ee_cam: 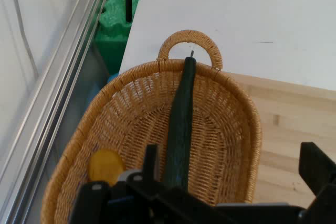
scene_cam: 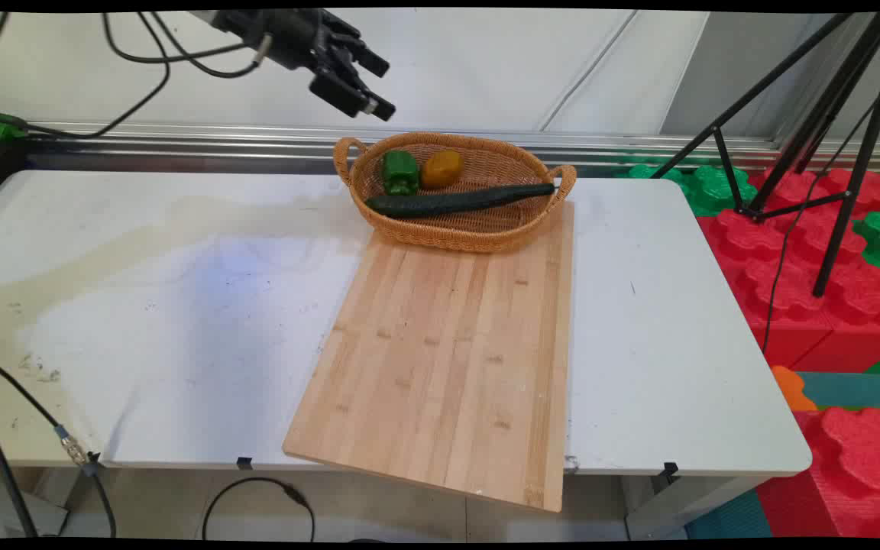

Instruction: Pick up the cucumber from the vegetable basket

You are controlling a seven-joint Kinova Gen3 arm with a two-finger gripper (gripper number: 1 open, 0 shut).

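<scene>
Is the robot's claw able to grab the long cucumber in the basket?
Probably yes. The gripper hangs open above the basket, and the cucumber lies on top with nothing covering it. The green pepper and yellow pepper sit behind it.

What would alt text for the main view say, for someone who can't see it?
A black gripper, fingers open and empty, hangs above a woven basket holding a green pepper, a yellow pepper and a long cucumber. The basket sits at the far end of a wooden board on a white table.
</scene>
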